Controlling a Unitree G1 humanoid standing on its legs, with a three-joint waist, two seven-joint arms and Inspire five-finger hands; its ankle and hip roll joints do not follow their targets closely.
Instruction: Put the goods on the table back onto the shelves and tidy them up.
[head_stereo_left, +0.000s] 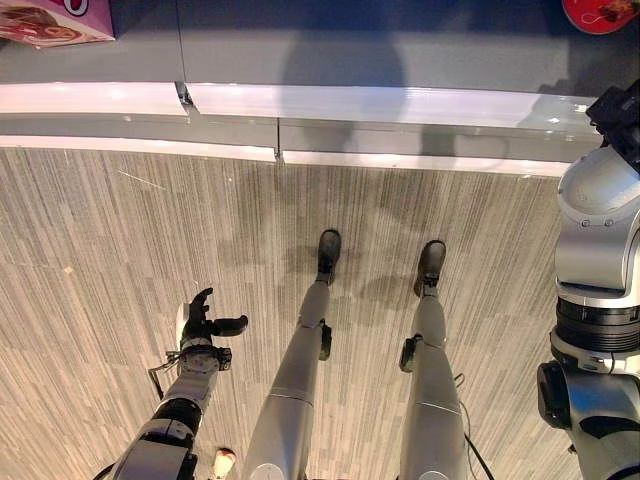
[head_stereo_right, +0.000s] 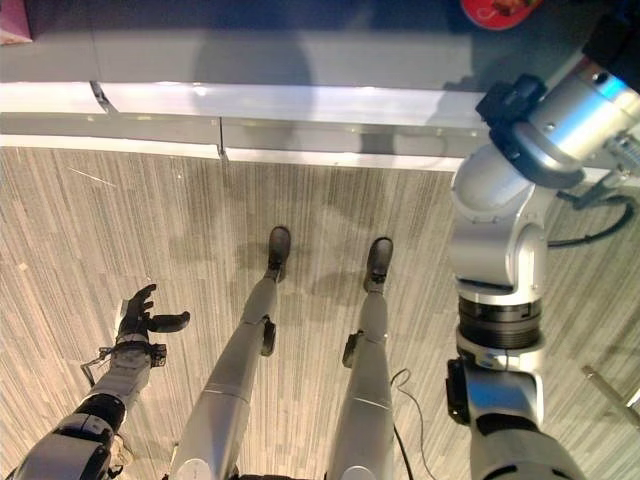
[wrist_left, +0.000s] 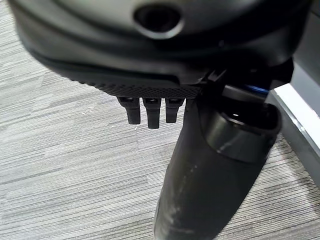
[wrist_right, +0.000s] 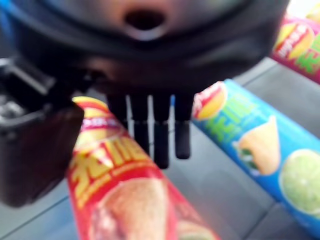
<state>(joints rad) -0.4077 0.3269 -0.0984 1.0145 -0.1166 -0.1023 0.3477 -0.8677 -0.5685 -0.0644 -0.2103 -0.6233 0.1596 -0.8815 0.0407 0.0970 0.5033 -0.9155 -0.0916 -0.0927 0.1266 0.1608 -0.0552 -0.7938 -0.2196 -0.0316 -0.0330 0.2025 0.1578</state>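
Grey shelf (wrist_right: 220, 195): right robot hand (wrist_right: 150, 125) closed between two cans.

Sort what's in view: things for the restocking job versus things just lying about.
Job: red tube, blue tube, pink tube, closed right hand over them, shelf edge.
Lying about: pink box, red round pack, floor, open left hand.

Even indoor light, glare on shelf edge (head_stereo_left: 400, 103), blurred wrist close-ups
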